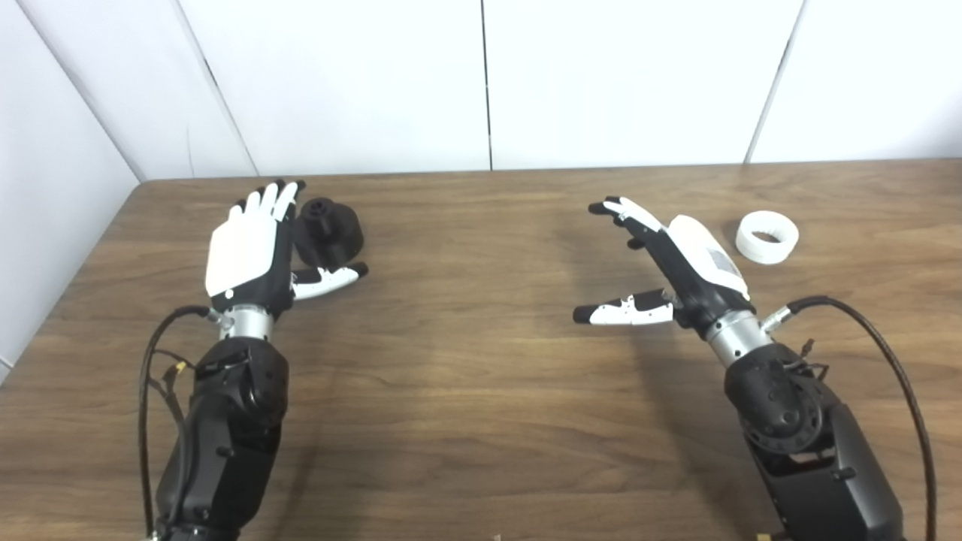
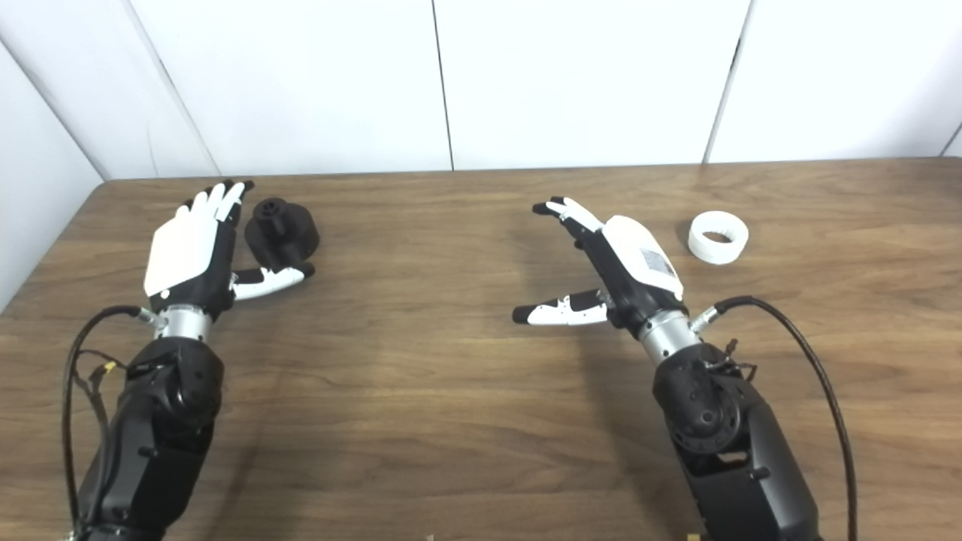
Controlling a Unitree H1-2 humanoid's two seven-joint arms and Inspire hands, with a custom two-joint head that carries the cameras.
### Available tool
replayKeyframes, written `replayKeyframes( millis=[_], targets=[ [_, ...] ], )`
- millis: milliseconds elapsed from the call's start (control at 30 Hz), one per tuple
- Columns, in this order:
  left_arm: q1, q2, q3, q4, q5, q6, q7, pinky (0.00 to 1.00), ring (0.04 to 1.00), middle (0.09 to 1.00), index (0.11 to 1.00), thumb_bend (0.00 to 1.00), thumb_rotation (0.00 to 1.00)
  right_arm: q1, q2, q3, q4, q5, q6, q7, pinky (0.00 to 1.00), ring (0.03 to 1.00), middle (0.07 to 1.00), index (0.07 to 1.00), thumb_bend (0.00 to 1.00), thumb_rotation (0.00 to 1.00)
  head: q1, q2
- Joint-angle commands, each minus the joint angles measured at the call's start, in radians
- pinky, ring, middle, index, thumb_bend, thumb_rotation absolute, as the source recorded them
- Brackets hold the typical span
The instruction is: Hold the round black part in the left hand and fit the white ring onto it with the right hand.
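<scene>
The round black part (image 1: 328, 229) stands on the wooden table (image 1: 466, 361) at the far left, a small stub sticking up from its top. My left hand (image 1: 252, 252) is open right beside it, fingers stretched along its left side and thumb under its near side, not closed on it. The white ring (image 1: 766, 237) lies flat on the table at the far right. My right hand (image 1: 676, 263) hovers open just left of the ring, palm turned left, fingers spread, holding nothing.
White wall panels (image 1: 481, 83) rise behind the table's far edge. The table's left edge runs diagonally past my left arm. Black cables (image 1: 887, 353) loop out from both wrists over the tabletop.
</scene>
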Motion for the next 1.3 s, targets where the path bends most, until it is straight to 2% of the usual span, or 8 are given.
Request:
replayKeyframes(
  millis=[0,333,600,1033,1267],
  targets=[
    [-0.063,0.043,0.008,0.039,0.018,-0.002,0.057,0.99,1.000,1.000,0.997,1.00,0.55,-0.033,-0.002,-0.003,-0.023,0.008,-0.033,-0.019,0.76,0.878,0.936,0.873,0.86,0.36,0.000,0.000],
    [-0.141,0.086,-0.015,0.241,-0.031,-0.049,0.136,0.98,1.000,1.000,0.989,1.00,0.55,-0.025,-0.006,-0.003,-0.025,0.008,-0.039,-0.024,0.76,0.873,0.934,0.872,0.86,0.35,-0.003,0.001],
    [-0.193,0.087,-0.042,0.379,-0.077,-0.064,0.163,0.97,1.000,1.000,0.967,1.00,0.54,-0.021,-0.013,-0.005,-0.028,0.019,-0.044,-0.021,0.76,0.871,0.936,0.872,0.86,0.36,-0.008,0.003],
    [-0.222,0.093,-0.070,0.405,-0.160,-0.074,0.112,1.00,1.000,1.000,0.890,1.00,0.56,-0.026,-0.024,-0.007,-0.030,0.027,-0.044,-0.019,0.77,0.876,0.935,0.871,0.86,0.36,-0.019,0.009],
    [-0.248,0.091,-0.090,0.452,-0.182,-0.074,0.113,1.00,1.000,1.000,0.863,1.00,0.57,-0.027,-0.028,-0.009,-0.043,0.018,-0.028,-0.013,0.75,0.877,0.936,0.874,0.87,0.37,-0.039,0.012]
  ],
)
